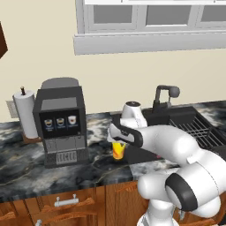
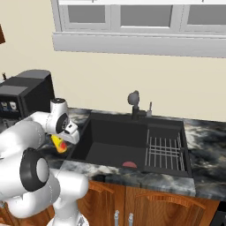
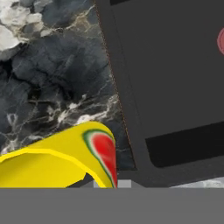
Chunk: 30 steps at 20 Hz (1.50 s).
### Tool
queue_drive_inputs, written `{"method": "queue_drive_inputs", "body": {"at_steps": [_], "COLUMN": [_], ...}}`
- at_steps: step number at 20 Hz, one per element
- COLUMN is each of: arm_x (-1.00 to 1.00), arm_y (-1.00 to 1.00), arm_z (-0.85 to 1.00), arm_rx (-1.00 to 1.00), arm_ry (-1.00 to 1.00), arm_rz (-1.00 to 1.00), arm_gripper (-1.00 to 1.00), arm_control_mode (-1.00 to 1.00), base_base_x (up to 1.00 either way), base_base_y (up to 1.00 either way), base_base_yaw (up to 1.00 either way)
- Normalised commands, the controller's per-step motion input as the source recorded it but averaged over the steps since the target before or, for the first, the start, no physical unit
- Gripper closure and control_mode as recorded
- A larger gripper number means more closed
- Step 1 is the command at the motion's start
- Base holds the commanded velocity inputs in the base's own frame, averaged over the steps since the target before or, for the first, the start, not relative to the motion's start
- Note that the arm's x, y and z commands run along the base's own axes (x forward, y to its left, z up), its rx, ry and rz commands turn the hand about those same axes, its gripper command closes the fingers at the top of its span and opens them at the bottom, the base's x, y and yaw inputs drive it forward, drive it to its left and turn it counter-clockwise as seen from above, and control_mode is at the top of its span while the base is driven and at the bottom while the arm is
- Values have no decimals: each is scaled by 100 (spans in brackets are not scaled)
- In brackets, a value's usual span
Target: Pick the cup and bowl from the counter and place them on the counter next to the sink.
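Black veined marble runs along a cream wall under a grey window, and on this table a coffee machine stands to the left while the sink lies sunk to the right. Between them the hand is clenched on the cup, holding the yellow tumbler just left of the sink's near-left corner. What the next move turns on, I judge, is that the cup already hangs over the strip of marble beside the basin, so the way to go is straight down, not sideways. Its long axis appears tilted, with the rim towards the hand; whether its base touches the marble cannot be told. From the right base camera, the basin's wire rack and a red item on its floor appear, while the hand camera gives the cup close up, its red patch next to the sink's edge.
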Motion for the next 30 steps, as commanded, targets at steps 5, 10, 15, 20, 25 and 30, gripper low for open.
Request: {"method": "queue_drive_inputs", "body": {"at_steps": [5, 10, 15, 20, 25, 30], "arm_x": [4, 0, 0, 0, 0, -2], "arm_y": [2, 1, 0, 0, 0, 0], "arm_z": [-37, -22, 0, 0, 0, 32], "arm_rx": [0, 0, 0, 0, 0, 0], "arm_ry": [0, 0, 0, 0, 0, -14], "arm_rz": [-6, -3, 0, 0, 0, 0], "arm_gripper": [100, 100, -100, -100, -100, -100], "arm_control_mode": [-100, -100, -100, -100, -100, -100], "base_base_x": [0, 0, 0, 0, 0, 0], "base_base_y": [0, 0, 0, 0, 0, 0], "base_base_yaw": [0, 0, 0, 0, 0, 0]}}
